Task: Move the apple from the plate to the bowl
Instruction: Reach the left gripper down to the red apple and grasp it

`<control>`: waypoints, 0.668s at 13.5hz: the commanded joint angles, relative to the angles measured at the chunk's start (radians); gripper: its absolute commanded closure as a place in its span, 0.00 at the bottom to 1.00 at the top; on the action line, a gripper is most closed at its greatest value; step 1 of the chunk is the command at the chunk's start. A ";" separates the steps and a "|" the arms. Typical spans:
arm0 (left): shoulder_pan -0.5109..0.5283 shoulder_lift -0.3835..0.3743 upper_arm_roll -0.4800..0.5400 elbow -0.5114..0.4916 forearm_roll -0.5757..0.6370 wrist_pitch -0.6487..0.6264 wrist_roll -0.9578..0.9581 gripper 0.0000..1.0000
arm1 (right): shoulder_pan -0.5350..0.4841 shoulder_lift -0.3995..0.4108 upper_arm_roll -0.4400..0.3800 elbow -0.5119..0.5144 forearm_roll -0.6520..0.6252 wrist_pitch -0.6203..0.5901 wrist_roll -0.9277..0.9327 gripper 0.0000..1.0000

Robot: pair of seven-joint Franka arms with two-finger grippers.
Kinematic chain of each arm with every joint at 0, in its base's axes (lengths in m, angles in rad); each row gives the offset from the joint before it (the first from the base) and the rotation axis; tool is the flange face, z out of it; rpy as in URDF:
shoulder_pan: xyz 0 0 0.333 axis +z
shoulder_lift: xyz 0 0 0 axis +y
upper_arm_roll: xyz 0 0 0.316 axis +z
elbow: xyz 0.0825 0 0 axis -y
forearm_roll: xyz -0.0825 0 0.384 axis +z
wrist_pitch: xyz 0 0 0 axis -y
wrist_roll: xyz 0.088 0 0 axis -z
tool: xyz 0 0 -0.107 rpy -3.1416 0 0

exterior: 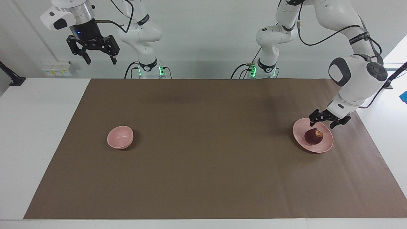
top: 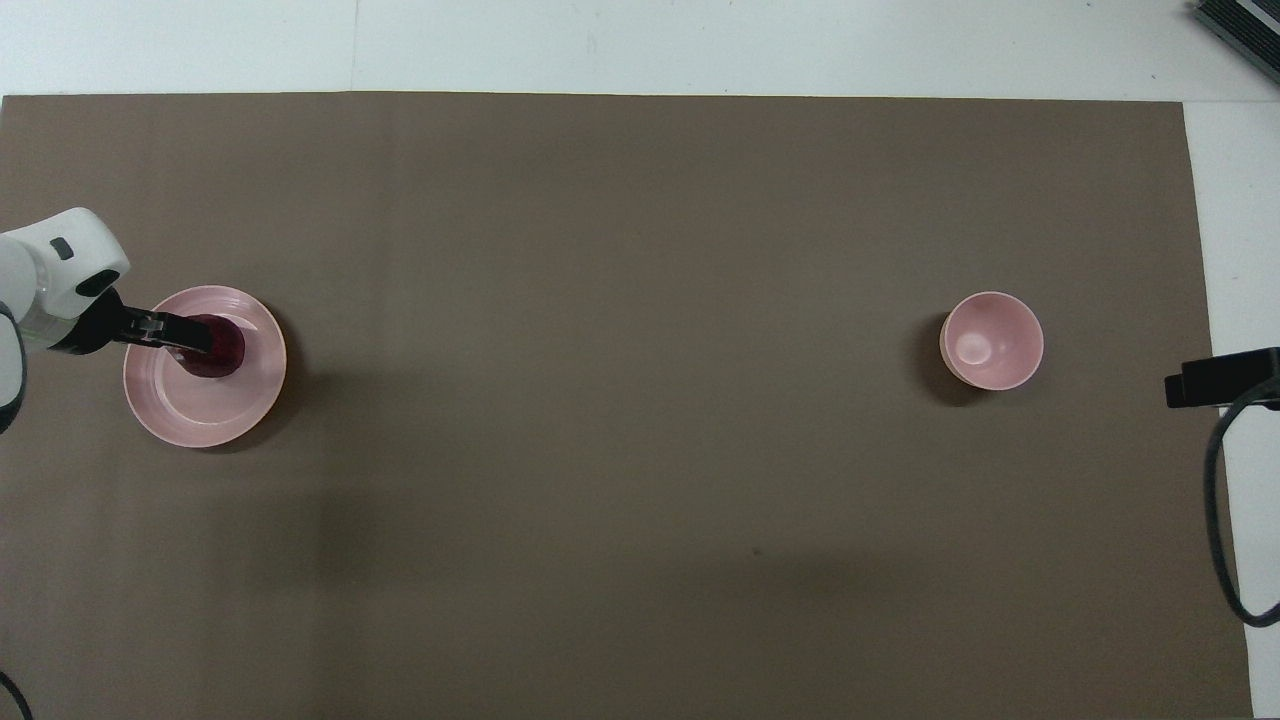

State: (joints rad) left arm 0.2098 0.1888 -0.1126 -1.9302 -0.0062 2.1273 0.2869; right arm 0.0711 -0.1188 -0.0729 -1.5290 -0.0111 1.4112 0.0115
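Brown mat on the surface; bowl well apart.
Left end effector, spread, hovers over plate beside apple; right end effector waits, spread.

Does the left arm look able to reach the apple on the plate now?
Probably yes. The left gripper hangs open just above the plate, right beside the apple, with nothing between them.
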 commanded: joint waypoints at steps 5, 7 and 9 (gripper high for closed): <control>0.017 0.093 -0.006 -0.035 0.040 0.184 0.063 0.00 | -0.010 -0.015 0.002 -0.016 0.013 0.002 0.010 0.00; 0.019 0.093 -0.006 -0.059 0.038 0.212 0.061 0.00 | -0.010 -0.015 0.002 -0.017 0.013 0.002 0.010 0.00; 0.014 0.113 -0.006 -0.075 0.040 0.246 0.061 0.00 | -0.010 -0.015 0.002 -0.017 0.013 0.000 0.008 0.00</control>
State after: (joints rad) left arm 0.2165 0.2985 -0.1130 -1.9676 0.0150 2.3130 0.3380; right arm 0.0711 -0.1188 -0.0729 -1.5290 -0.0111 1.4112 0.0115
